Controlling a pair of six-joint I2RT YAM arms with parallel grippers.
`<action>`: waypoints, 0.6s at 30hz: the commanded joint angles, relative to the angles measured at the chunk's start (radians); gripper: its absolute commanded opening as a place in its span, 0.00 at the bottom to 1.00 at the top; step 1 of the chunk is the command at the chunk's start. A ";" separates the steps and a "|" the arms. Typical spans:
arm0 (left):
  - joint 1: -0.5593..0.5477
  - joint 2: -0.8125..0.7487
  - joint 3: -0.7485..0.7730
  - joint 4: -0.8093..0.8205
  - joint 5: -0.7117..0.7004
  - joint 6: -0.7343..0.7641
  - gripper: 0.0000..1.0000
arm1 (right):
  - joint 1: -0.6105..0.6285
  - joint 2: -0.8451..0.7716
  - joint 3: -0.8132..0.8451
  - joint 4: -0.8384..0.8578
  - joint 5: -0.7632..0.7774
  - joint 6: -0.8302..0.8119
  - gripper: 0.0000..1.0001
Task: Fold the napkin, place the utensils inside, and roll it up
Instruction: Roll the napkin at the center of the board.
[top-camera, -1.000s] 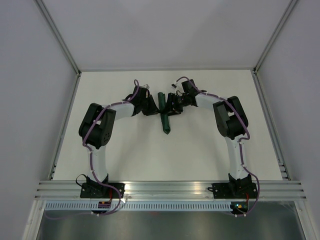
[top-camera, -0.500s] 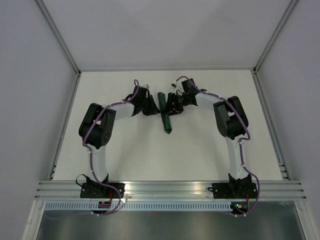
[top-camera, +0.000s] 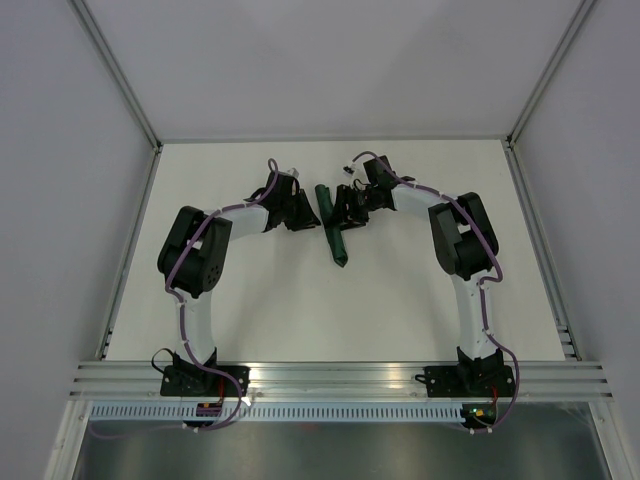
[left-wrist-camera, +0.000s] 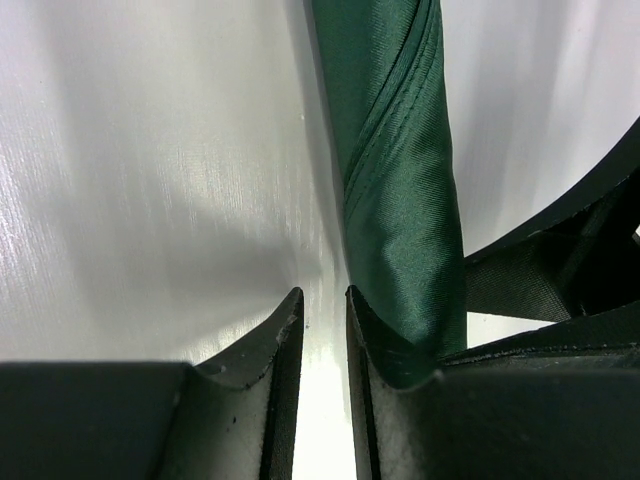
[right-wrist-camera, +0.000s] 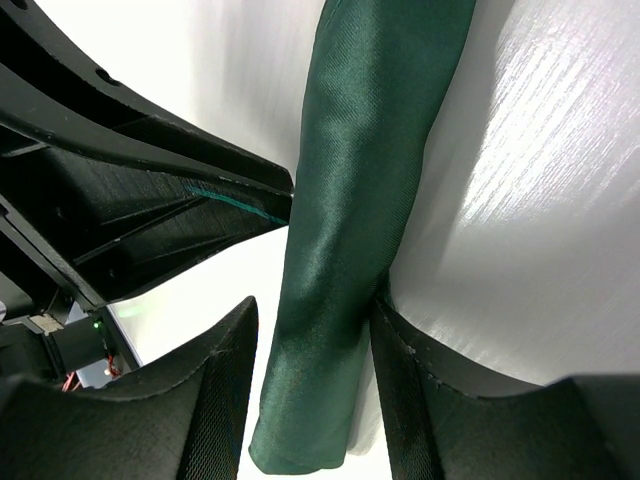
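Fingers of the left gripper are drawn almost together, with only a thin slit of white table between them and nothing caught there. The napkin lies outside that pair, resting against the outer face of one finger. On the right gripper the fingers are spread to either side of the napkin. One finger touches the cloth, and the other sits just beside it with a sliver of table showing between.

From above, the napkin is a slim, tight roll lying on the far middle of the table, directly between the two grippers. Its long axis runs from far to near, tilted slightly so that the near end leans toward the right arm's side. The far end is blunt and the near end narrows to a point.

The cloth is dark green with a fine twill weave and a soft satin sheen along the rounded top of the roll. In the left wrist view a double-stitched hem winds diagonally across the roll like a spiral. The table is glossy white with a faint brushed grain. The fingers are matte black with curved, tapering tips.
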 joint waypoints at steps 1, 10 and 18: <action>0.000 0.004 0.042 -0.007 0.027 -0.025 0.28 | -0.008 -0.061 0.045 -0.028 0.004 0.012 0.55; 0.000 0.001 0.040 -0.009 0.027 -0.022 0.28 | -0.006 -0.078 0.062 -0.038 0.022 0.010 0.55; 0.000 0.004 0.043 -0.009 0.030 -0.024 0.28 | -0.008 -0.083 0.066 -0.058 0.041 -0.005 0.55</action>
